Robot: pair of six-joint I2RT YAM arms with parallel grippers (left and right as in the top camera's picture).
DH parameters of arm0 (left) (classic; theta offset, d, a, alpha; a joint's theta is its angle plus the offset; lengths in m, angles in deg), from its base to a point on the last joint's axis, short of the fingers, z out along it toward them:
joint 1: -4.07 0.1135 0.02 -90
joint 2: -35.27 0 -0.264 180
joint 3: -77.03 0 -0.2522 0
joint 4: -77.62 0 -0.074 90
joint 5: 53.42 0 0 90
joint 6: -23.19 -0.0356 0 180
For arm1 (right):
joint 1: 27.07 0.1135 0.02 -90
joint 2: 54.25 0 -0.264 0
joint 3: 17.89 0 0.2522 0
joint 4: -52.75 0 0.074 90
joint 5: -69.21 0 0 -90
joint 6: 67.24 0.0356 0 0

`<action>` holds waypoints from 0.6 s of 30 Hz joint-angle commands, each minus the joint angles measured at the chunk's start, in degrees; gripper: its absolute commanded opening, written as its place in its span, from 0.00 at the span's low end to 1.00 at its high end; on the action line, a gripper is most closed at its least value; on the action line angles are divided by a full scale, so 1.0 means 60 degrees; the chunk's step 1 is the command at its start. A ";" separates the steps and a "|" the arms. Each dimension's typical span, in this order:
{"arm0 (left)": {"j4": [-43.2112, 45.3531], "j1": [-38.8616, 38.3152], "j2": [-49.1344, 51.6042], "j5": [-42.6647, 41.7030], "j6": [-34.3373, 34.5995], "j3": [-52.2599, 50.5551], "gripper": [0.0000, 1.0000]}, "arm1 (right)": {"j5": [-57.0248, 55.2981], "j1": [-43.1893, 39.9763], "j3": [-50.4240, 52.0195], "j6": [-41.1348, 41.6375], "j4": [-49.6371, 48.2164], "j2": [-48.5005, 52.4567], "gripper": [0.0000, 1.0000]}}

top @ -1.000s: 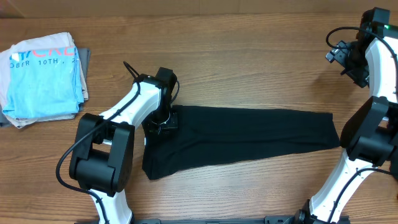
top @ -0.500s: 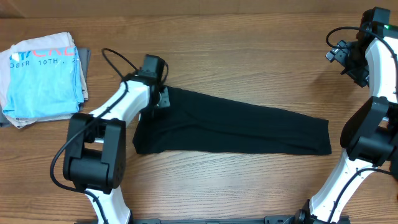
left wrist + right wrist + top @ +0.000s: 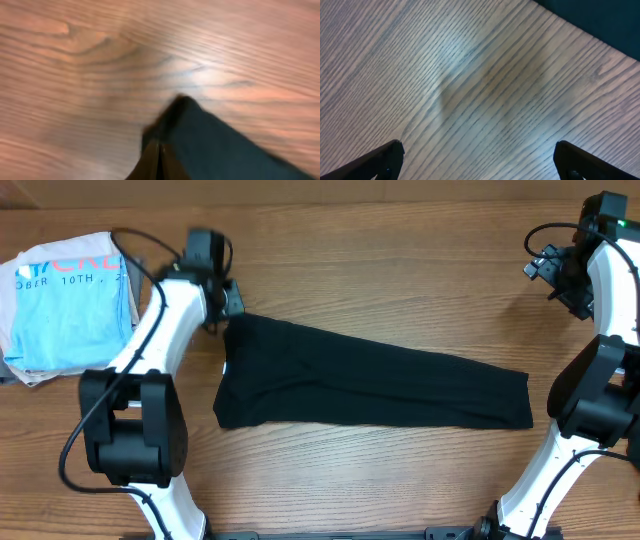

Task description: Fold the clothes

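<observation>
black t-shirt: long axis laid left-right, slightly tilted; far-left corner lies free of left gripper; right gripper is held wide open.

Was lit evenly from above. Showed pale glare on the wooden table. Smeared the black T-shirt with motion blur in the left wrist view.

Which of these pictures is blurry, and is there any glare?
Left wrist: everything smeared, shirt and wood grain alike, pale glare on the table. Right wrist: sharp grain, soft glare mid-frame. Overhead: crisp, except the left arm's blurred end.
</observation>
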 commanded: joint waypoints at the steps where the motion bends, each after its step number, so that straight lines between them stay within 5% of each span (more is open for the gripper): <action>1: -0.1494 -0.0142 -0.0310 -0.1468 -0.0215 0.1479 0.04 | 0.0007 0.0044 -0.0178 -0.0029 -0.0015 -0.0211 1.00; 8: -0.4204 -0.1013 -0.0211 -0.2204 -0.0550 0.0969 0.04 | 0.0007 0.0044 -0.0178 -0.0029 -0.0015 -0.0211 1.00; 18: -0.1708 -0.2463 -0.0051 -0.2182 -0.0401 -0.2197 0.04 | 0.0007 0.0044 -0.0178 -0.0029 -0.0015 -0.0211 1.00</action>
